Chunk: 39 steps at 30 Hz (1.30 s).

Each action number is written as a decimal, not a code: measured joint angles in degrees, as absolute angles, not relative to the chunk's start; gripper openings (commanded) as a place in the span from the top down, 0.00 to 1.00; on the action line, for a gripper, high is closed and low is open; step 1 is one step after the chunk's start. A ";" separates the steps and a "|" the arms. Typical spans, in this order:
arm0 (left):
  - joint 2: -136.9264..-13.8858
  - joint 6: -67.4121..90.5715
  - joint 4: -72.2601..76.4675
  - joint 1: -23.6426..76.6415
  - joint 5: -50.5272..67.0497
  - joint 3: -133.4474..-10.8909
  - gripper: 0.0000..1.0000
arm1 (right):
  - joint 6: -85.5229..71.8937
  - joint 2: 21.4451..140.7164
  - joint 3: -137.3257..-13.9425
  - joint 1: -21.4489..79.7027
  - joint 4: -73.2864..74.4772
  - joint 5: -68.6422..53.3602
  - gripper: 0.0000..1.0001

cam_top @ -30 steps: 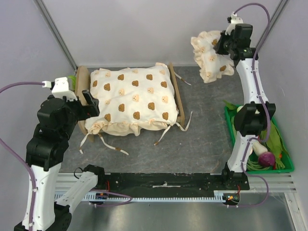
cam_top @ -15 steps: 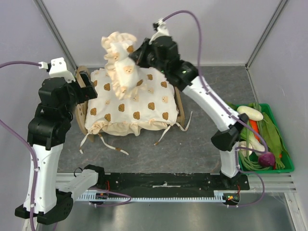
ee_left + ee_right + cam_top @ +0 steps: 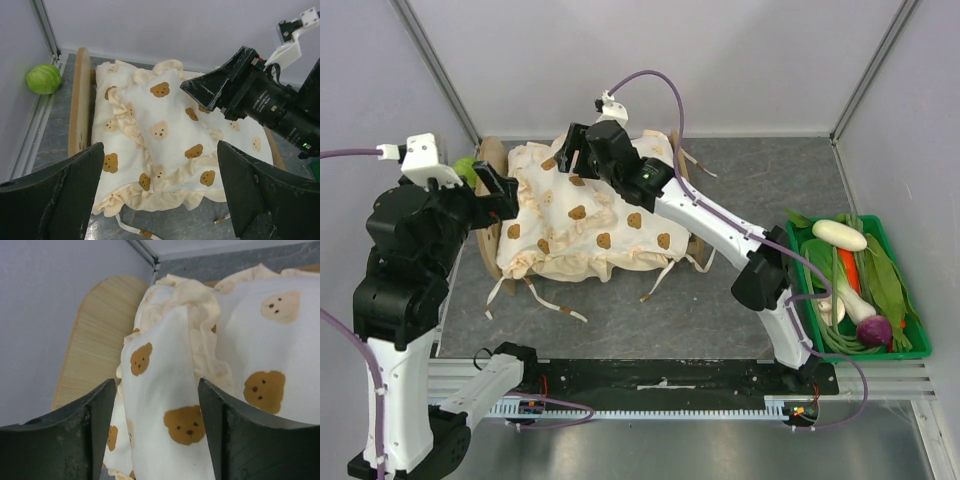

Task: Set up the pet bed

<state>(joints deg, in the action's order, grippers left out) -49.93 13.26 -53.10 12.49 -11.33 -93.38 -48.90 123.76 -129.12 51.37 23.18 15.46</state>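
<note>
Top external view first: shows the bed toward the far left of the table, with the cushion puffed up on it and spilling over the rails. From the left wrist, shows the pillow lying on top of the cushion, toward the headboard end. From the right wrist, finds the right gripper with fingers well apart, one on each side of the pillow, not pinching it, so holding nothing as far as can be told. Finds the left gripper wide open and empty, just beside the left end of the bed. Now the worries. Could pull the pillow back up if a frill catches on a finger when lifting away. Could let the pillow slide off the puffy hump toward the headboard or the near edge. Could bump the headboard with the left arm and shove the whole bed crooked. Could snag the loose ties lying on the near side. Best to lift straight up, slowly.
</note>
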 measured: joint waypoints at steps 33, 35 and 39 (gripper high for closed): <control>-68.60 31.79 -32.34 12.60 -1.17 -68.07 0.42 | -35.81 68.07 -70.41 39.48 17.89 17.76 0.21; -68.90 31.90 -32.32 12.62 -1.41 -68.07 0.57 | -35.73 68.03 -70.04 39.48 18.44 17.30 0.21; -69.08 31.97 -32.32 12.62 -1.61 -68.10 0.86 | -35.35 67.53 -69.87 39.48 18.52 16.32 0.21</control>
<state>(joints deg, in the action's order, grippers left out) -69.08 31.97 -32.32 12.62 -1.61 -68.10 -35.35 67.53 -69.87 39.48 18.52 16.32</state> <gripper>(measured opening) 0.331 0.790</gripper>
